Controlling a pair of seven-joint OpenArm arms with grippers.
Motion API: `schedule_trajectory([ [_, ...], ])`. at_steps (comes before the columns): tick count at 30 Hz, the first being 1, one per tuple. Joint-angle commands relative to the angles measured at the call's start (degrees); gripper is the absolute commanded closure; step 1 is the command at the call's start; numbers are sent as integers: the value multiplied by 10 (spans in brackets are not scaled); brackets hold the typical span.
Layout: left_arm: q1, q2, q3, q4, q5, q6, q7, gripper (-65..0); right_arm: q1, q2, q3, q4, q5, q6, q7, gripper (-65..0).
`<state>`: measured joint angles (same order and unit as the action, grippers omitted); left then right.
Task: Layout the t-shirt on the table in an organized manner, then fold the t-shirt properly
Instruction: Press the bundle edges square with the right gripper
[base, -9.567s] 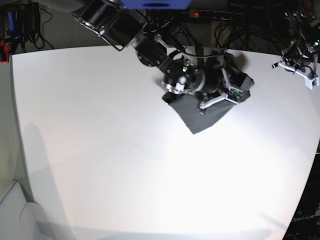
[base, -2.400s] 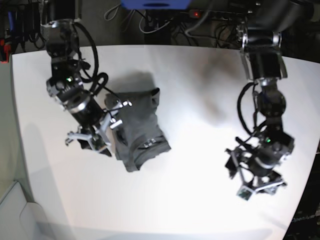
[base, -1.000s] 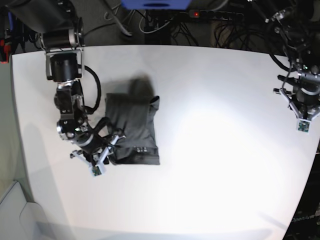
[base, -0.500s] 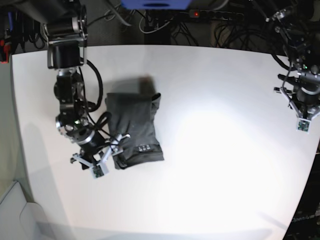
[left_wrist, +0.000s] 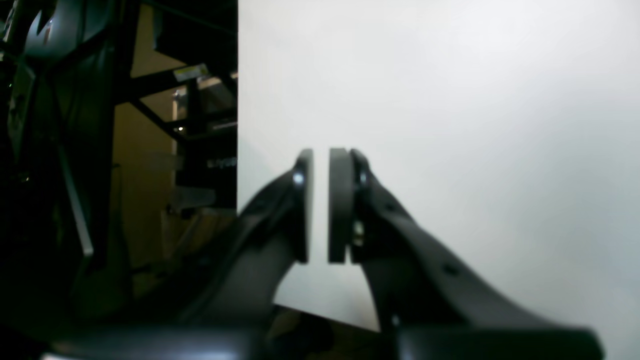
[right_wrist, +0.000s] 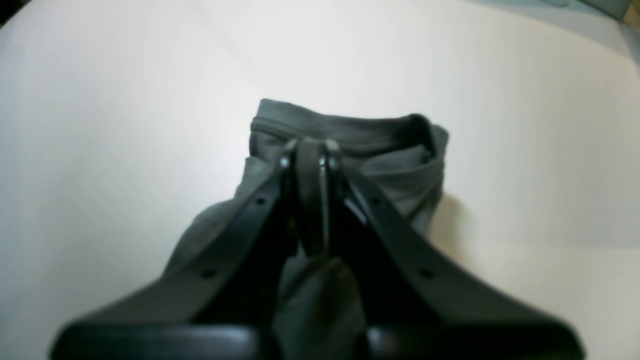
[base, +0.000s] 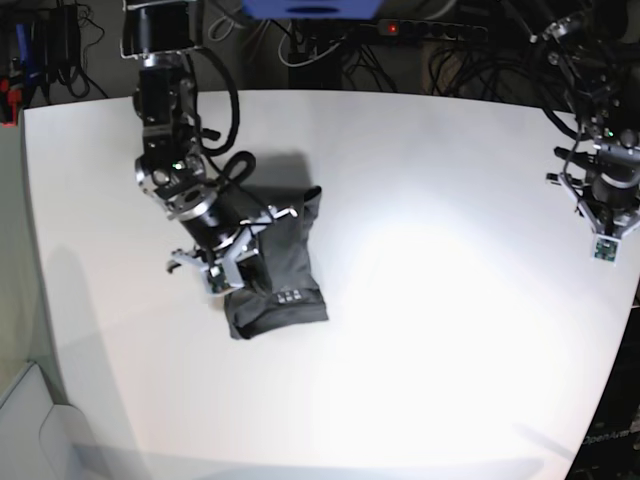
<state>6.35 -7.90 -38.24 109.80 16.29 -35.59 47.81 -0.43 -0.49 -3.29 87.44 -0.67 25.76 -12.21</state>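
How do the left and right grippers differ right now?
The right gripper sits over the t-shirt, while the left gripper hangs near the side edge of the table, away from the cloth. The right jaws are closed with fabric around them; the left jaws are nearly closed on nothing. Both are black.

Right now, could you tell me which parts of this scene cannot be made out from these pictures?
- Base view: the right gripper covers part of the t-shirt; whether cloth is pinched is unclear.
- Right wrist view: the gripper's dark fingers hide the near fabric, and the lower frame is blurred.
- Left wrist view: only the table, the left gripper and dark gear beyond the table's edge show; the shirt is out of frame.
- Base view: the white marks on the shirt are too small to read.
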Motion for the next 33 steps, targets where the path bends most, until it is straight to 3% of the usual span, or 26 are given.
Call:
schedule_trajectory([
  [1,-3,-8,-3,8,-2,6,-9,-50,5,-2,-1,-3,6,1,21,-1],
  [21,27,-9,-4,15,-1,6,-9,-50,21,-14,0,-243,6,1,169,0],
  [26,25,-9,-4,15,-1,6,-9,-50,13,-13,0,-190,6,1,172,0],
  [33,21,-7,0,15,-3,6,-9,-49,-61,-12,1,10,6,1,170,0],
])
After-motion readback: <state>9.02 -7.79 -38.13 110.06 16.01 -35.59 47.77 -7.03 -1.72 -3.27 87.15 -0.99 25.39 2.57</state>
